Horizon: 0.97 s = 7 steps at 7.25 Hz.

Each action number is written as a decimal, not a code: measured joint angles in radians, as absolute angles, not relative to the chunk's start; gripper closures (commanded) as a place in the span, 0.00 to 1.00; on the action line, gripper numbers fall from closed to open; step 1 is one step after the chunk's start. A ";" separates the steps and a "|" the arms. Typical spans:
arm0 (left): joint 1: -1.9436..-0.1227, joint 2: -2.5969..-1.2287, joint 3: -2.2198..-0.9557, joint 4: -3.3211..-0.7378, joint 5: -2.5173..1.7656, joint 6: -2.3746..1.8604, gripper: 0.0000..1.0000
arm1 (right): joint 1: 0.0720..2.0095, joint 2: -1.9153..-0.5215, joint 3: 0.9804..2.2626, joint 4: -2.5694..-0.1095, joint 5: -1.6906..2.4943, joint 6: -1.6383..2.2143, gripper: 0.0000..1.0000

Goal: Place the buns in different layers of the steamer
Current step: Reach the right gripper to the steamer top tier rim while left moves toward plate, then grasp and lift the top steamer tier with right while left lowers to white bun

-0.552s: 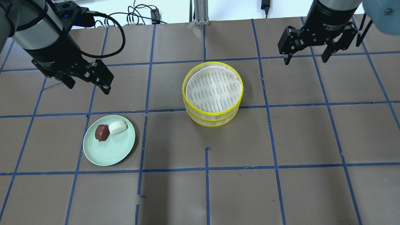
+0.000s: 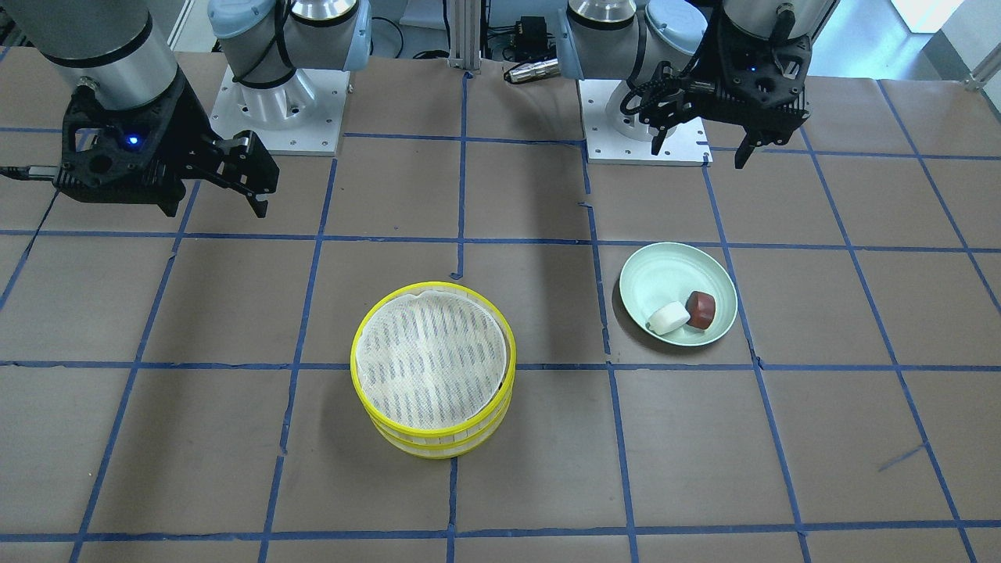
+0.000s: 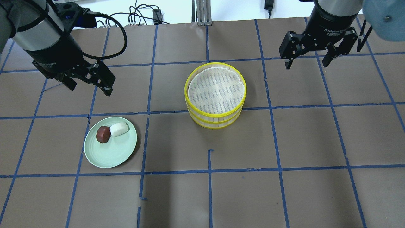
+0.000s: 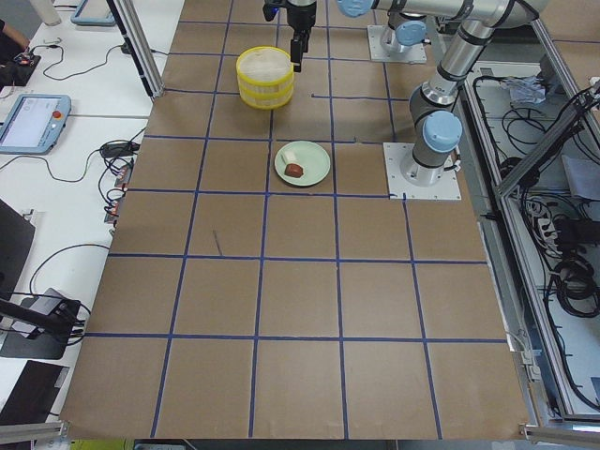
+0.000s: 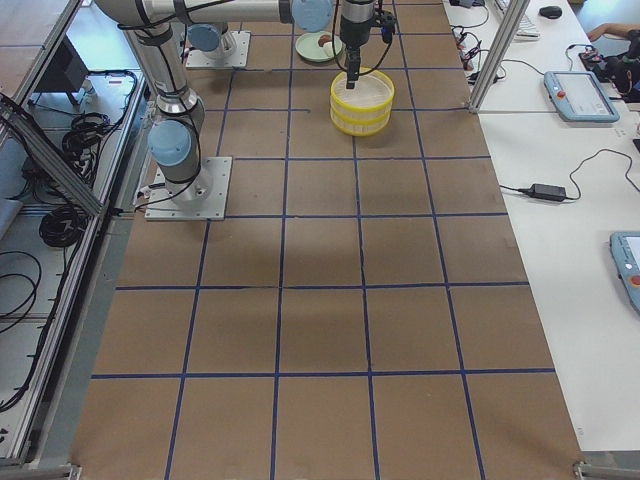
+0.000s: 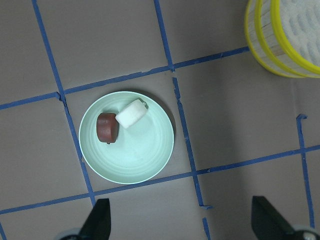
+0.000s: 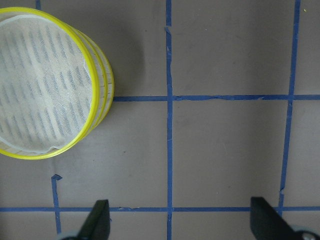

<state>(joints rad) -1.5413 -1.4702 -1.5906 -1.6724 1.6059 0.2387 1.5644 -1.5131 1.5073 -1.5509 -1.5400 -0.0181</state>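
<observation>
The two steamer layers (image 3: pixel 215 95) stand stacked mid-table, yellow-rimmed, the top one lined with white cloth and empty; they also show in the front view (image 2: pixel 432 369) and the right wrist view (image 7: pixel 47 82). The white bun (image 3: pixel 119 129) and the reddish-brown bun (image 3: pixel 103 134) lie touching on a pale green plate (image 3: pixel 110 152). The left wrist view shows the white bun (image 6: pixel 131 113) and the brown bun (image 6: pixel 106 127). My left gripper (image 3: pixel 90 87) is open and empty, above and behind the plate. My right gripper (image 3: pixel 307 61) is open and empty, to the right of and behind the steamer.
The table is brown paper with a blue tape grid (image 3: pixel 208 110). Cables (image 3: pixel 139 14) and a post (image 3: pixel 202 12) lie past the back edge. The arm bases (image 2: pixel 281 102) are bolted at the robot's side.
The right gripper has shifted slightly down and left. The left gripper has barely moved. Buns, plate and steamer are unchanged.
</observation>
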 measured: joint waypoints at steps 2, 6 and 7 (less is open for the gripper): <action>-1.533 -1.521 -1.608 -1.652 1.610 0.237 0.00 | 1.648 -1.429 1.529 -1.704 -1.532 0.031 0.01; -1.517 -1.758 -1.717 -1.378 1.661 0.249 0.00 | 1.723 -1.190 1.601 -2.013 -1.535 0.165 0.62; -1.516 -1.815 -1.740 -1.312 1.689 0.251 0.00 | 1.725 -1.182 1.636 -2.058 -1.542 0.171 0.74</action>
